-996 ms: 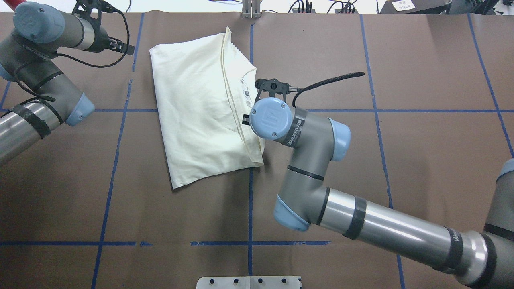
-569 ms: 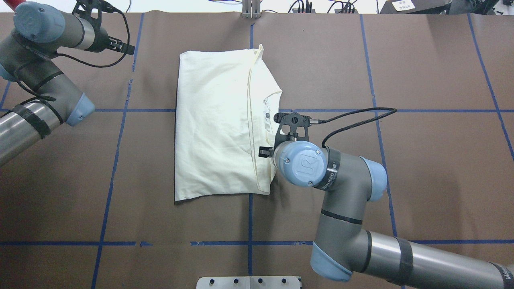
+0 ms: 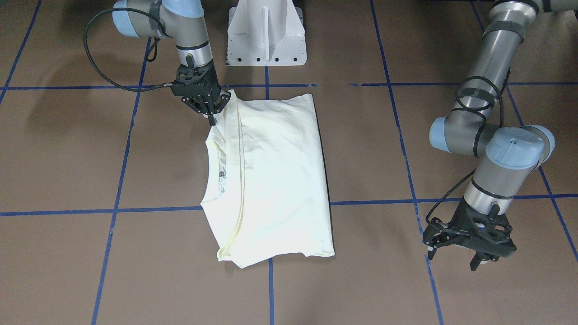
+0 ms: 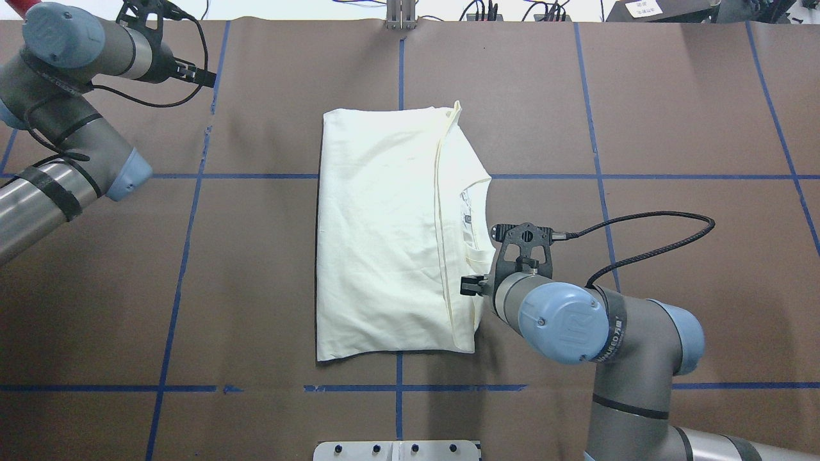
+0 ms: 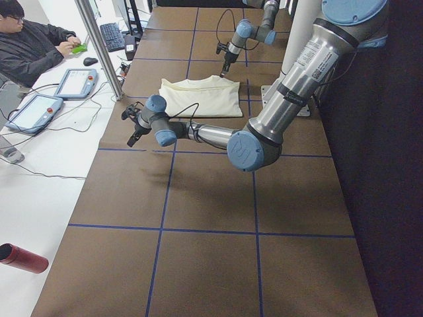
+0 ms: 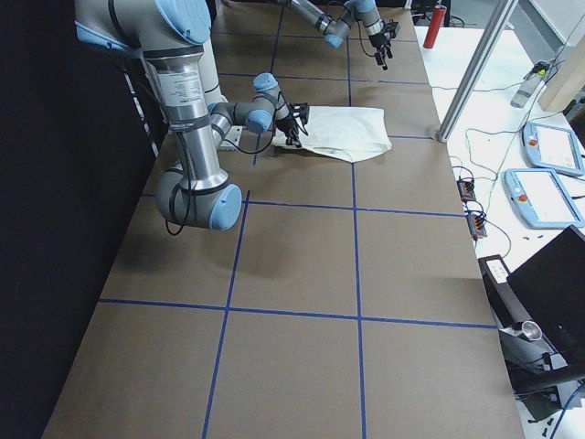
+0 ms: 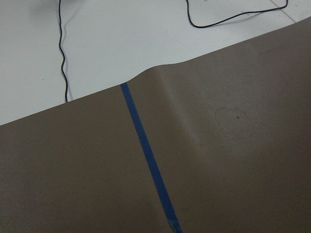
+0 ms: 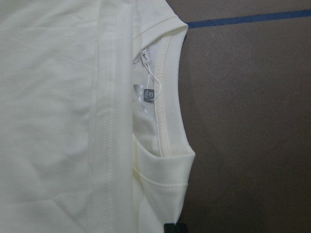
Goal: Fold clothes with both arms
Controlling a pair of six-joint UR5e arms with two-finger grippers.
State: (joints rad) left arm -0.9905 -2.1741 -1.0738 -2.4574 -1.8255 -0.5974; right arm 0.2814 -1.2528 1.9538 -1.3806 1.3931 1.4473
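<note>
The right claw (image 3: 211, 116) is seen closed on the shirt (image 3: 280, 171), with a corner beside the collar (image 3: 216, 164) pinched in it, at the end of the shirt nearest the white base (image 3: 266, 31). The left claw (image 3: 453, 258) is held open with nothing in it, far from the base on the robot's left side. The shirt is laid flat on the bench (image 3: 406, 293) just in front of the base, plain side up, and is already folded into one long strip. It is judged that the strip is being set straight so it can be folded in half. For that, the left claw must be brought over to the shirt, so that one end can be lifted by both claws and laid over the other.
</note>
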